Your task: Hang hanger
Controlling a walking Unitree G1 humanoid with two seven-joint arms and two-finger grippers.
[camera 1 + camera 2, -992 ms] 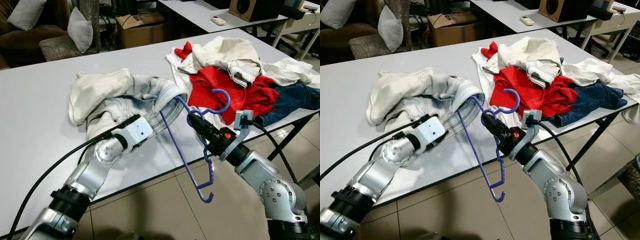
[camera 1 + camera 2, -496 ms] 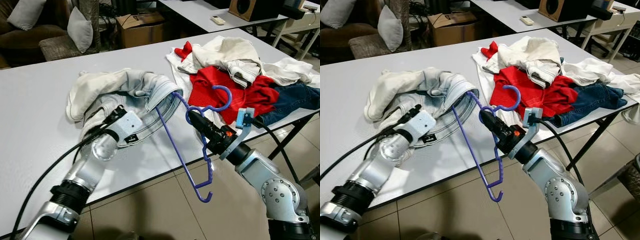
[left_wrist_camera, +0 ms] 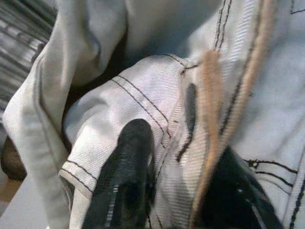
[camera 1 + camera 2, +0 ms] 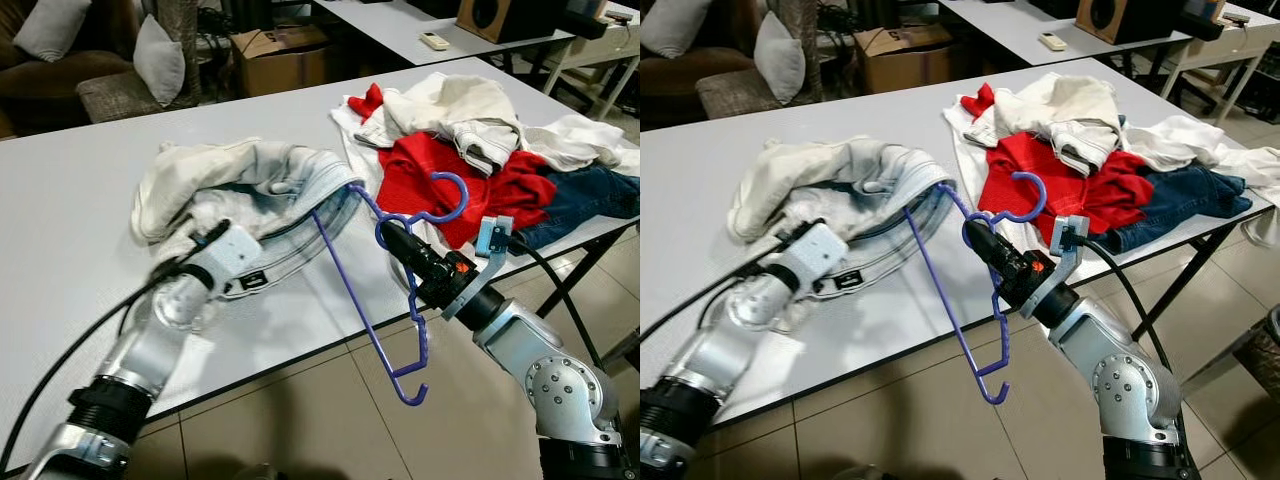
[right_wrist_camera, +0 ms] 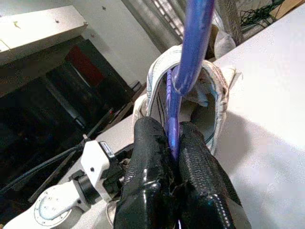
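Note:
A purple plastic hanger [image 4: 372, 282] is held by my right gripper [image 4: 393, 236], shut on it just below the hook. One hanger arm pokes into the open waist of a pale denim garment [image 4: 285, 195] lying on the grey table [image 4: 60, 220]. The other arm hangs down past the table's front edge. My left gripper [image 4: 205, 240] is open at the denim's edge [image 3: 157, 157], with the cloth loose between its black fingers [image 3: 124, 176]. In the right wrist view the fingers [image 5: 152, 191] clamp the purple bar [image 5: 175, 129], with the garment's opening [image 5: 190, 90] just beyond.
A heap of red, white and blue clothes [image 4: 480, 150] covers the table's right part. A sofa with cushions [image 4: 150, 55] and a cardboard box [image 4: 280, 55] stand behind. A second table [image 4: 420, 25] is at the back right. Tiled floor lies below the front edge.
My left arm has pulled back to the left along the table, sliding along the denim. The right gripper and hanger have barely shifted.

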